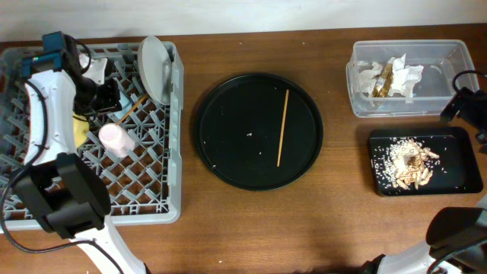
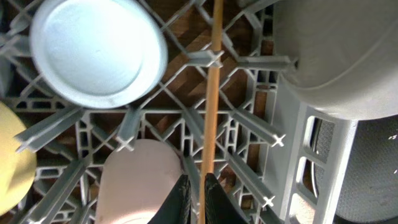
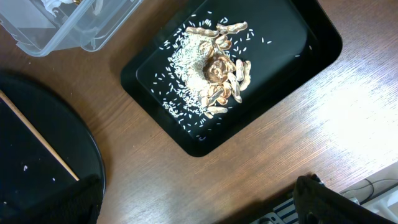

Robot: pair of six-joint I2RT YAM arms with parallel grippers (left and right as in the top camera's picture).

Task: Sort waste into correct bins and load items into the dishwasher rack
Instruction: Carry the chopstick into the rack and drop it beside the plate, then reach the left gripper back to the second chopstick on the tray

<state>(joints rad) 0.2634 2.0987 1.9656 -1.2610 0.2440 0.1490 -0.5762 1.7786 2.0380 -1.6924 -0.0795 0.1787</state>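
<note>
My left gripper [image 2: 196, 200] is shut on a brown chopstick [image 2: 211, 93] over the grey dishwasher rack [image 1: 171, 152]. In the rack are a pink cup [image 2: 140, 180], a light blue cup [image 2: 96, 50] with its base up, a yellow bowl [image 2: 11, 163] and an upright grey-white plate [image 1: 156, 68]. The second chopstick [image 1: 282, 128] lies on the round black tray [image 1: 228, 164]. The clear tub [image 1: 441, 53] holds wrappers [image 1: 392, 76]. The shallow black tray [image 3: 311, 37] holds rice and fried pieces [image 3: 214, 68]. My right gripper [image 3: 193, 205] is open and empty above the table beside it.
The round black tray also shows at the left of the right wrist view [image 3: 37, 168], with scattered crumbs on it in the overhead view. The left arm [image 1: 46, 106] reaches across the rack's left half. Bare wooden table [image 1: 342, 221] lies along the front.
</note>
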